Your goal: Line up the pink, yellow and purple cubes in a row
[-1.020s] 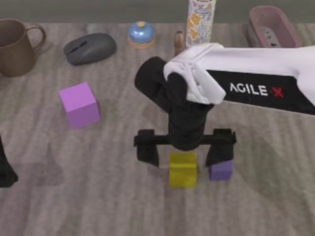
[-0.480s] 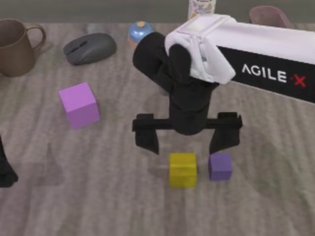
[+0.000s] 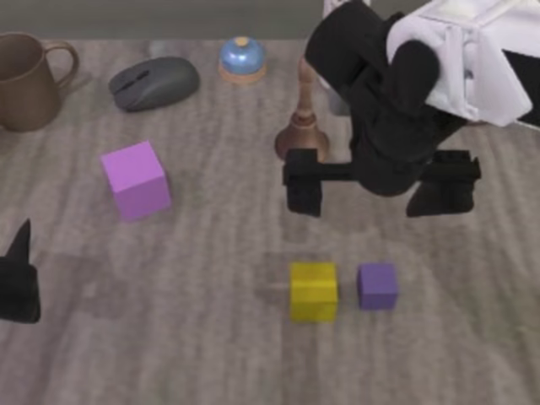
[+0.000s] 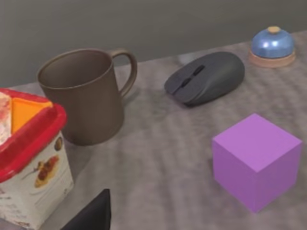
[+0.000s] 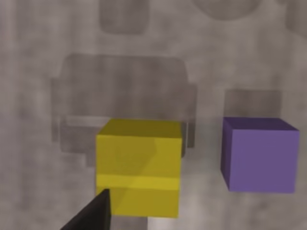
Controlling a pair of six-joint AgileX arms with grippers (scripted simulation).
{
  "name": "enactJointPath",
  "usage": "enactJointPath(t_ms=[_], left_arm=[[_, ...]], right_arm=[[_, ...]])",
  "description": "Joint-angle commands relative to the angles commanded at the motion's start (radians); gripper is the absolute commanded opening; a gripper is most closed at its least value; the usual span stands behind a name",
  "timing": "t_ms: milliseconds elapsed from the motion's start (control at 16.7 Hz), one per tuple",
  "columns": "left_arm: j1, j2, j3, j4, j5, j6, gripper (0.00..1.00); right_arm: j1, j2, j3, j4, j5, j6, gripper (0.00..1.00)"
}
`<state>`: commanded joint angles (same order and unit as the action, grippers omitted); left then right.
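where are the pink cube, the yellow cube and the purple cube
pink cube (image 3: 132, 166), top view, on its top face
yellow cube (image 3: 313, 282), top view, on its top face
purple cube (image 5: 259, 160), right wrist view, on its front face

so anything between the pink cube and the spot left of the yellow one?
Nothing visible. In the top view bare table separates the pink cube from the yellow cube, which sits beside the purple cube. The left gripper is at the left edge.
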<state>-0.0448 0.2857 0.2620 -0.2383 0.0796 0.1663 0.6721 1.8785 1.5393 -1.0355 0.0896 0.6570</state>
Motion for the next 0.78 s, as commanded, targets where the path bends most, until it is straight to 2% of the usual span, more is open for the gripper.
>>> enactJointPath(t_ms=[180,420,600,780], left_arm=[[-0.043,0.278,0.222,-0.187,0.044,0.129,1.00],[-0.099,0.743,0.560,-0.458,0.082,0.311,1.00],[-0.136,1.083,0.817,-0.648,0.091,0.439,1.00],[-0.164,1.370,1.063,-0.806,0.081,0.545,1.00]], right_arm=[[-0.082,-0.233,-0.169,0.105,0.040,-0.091,1.00],[-0.214,-0.613,-0.462,0.269,0.073,-0.229,1.00],[-0.320,-0.915,-0.712,0.407,0.079,-0.337,1.00],[-0.421,-1.199,-0.957,0.549,0.068,-0.438,1.00]])
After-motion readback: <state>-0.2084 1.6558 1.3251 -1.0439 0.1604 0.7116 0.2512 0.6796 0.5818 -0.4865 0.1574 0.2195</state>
